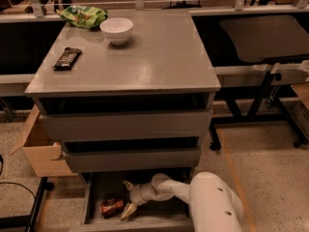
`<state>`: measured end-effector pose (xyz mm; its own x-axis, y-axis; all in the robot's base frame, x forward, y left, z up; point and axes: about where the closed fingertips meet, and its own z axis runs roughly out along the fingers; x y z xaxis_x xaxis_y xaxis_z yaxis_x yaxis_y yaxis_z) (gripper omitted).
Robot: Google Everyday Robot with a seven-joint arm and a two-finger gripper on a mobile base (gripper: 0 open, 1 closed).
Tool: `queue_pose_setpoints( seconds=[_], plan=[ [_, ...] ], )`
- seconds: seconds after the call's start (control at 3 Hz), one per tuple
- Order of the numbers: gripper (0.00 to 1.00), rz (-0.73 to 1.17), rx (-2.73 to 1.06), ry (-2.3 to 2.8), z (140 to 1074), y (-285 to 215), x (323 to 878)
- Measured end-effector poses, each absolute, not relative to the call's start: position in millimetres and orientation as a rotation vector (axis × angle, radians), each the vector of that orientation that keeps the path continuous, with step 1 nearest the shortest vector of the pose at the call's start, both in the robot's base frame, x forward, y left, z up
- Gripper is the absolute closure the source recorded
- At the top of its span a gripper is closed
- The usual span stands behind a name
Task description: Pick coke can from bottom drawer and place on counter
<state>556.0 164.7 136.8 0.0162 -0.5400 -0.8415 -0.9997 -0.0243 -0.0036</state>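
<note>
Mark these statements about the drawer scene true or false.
1. The can lies in the bottom drawer. True.
2. The hand is over the counter. False: it is down in the open bottom drawer, just right of the can.
3. The hand is shut on the can. False: its fingers are spread open.
4. A white bowl stands on the counter. True.
5. The candy bar lies in the bowl. False: it lies flat on the counter, apart from the bowl.
</note>
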Motion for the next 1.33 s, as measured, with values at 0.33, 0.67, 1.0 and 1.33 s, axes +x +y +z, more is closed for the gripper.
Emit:
queue_pose_setpoints(
  seconds=[0.33,0.67,1.0,1.33],
  plan=[
    [0.0,0.896,-1.617,1.569,127.6,178.1,555.1],
    [0.0,0.9,-1.613,1.547,128.1,185.6,554.5],
    [0.15,0.906,-1.607,1.534,130.4,188.7,554.8],
    [0.4,0.918,-1.606,1.524,134.2,190.7,553.1]
  ],
)
